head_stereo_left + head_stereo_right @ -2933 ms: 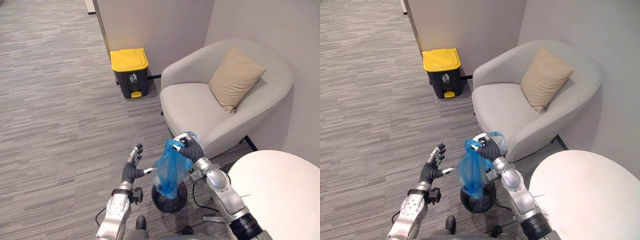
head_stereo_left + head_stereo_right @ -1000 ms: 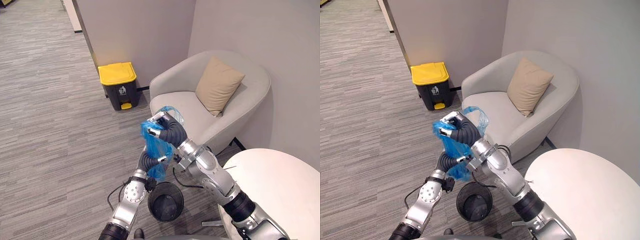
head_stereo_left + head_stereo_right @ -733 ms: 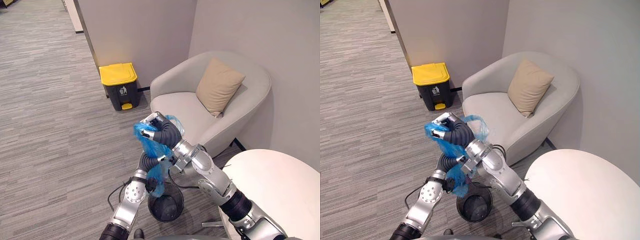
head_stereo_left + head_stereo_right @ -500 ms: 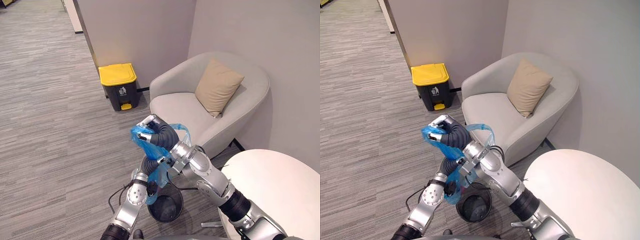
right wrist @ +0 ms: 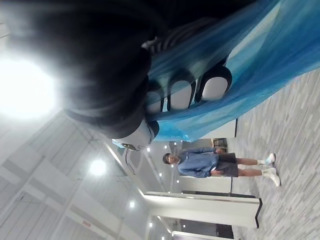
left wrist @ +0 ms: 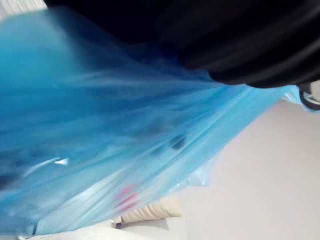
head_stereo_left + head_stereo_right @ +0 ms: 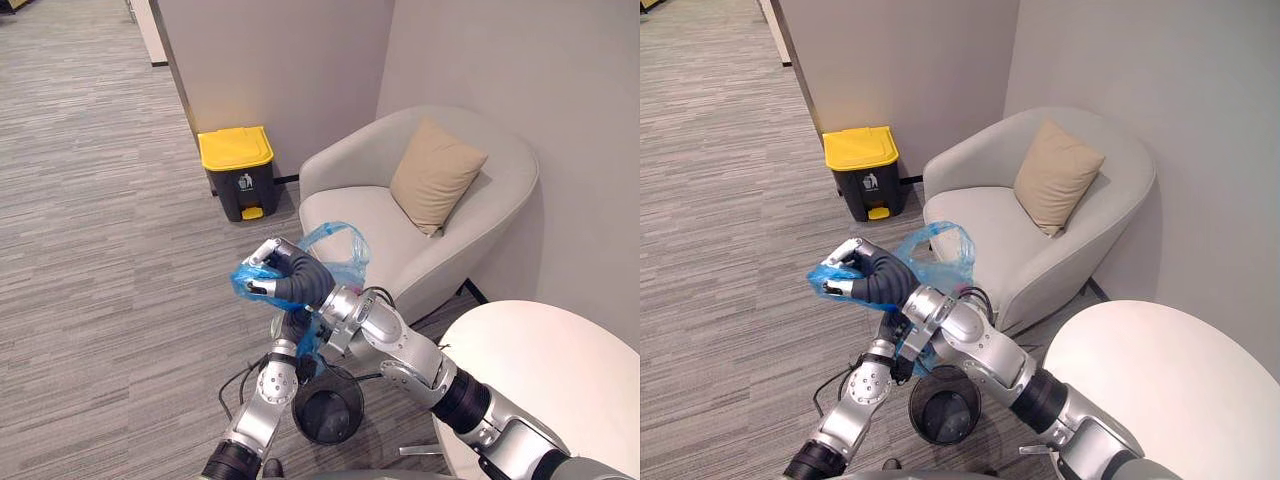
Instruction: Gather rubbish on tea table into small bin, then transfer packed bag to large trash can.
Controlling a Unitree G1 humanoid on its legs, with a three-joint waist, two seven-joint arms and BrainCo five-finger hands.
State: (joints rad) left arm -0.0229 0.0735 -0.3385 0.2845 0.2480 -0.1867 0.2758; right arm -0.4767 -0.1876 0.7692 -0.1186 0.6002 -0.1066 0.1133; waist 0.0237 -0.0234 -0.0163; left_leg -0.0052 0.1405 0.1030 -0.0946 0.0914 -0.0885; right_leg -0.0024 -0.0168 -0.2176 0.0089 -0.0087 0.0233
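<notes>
Your right hand [image 7: 288,281] is clenched tight on the gathered neck of the blue bag [image 7: 335,243]. The right wrist view shows its fingers [image 5: 181,95] curled round the plastic. The bag is raised in the air: a loose loop of it stands up behind the hand, and the rest trails down and back towards you.

Your left hand [image 7: 293,328] sits just below, right against the hanging part of the bag. Blue plastic covers its fingers, so you cannot tell whether it grips or only touches.

The small bin [image 7: 328,408] stands on the floor [image 7: 100,250], low and near beneath both hands. You cannot tell whether the bottom of the bag clears its rim.

On your right, the curved edge of the white round desk [image 7: 545,365] comes close to the right arm. Ahead and to the right, the front edge of the grey armchair [image 7: 380,215] is near the raised bag, with a tan cushion [image 7: 436,175] leaning on its back.

The large trash can [image 7: 238,168], dark with its yellow lid closed, stands against the wall [image 7: 280,60] just left of the armchair, well apart from the bag. Open carpet runs from your hands up to it, and the floor widens away on your left. In the right wrist view a person [image 5: 210,162] stands far off.
</notes>
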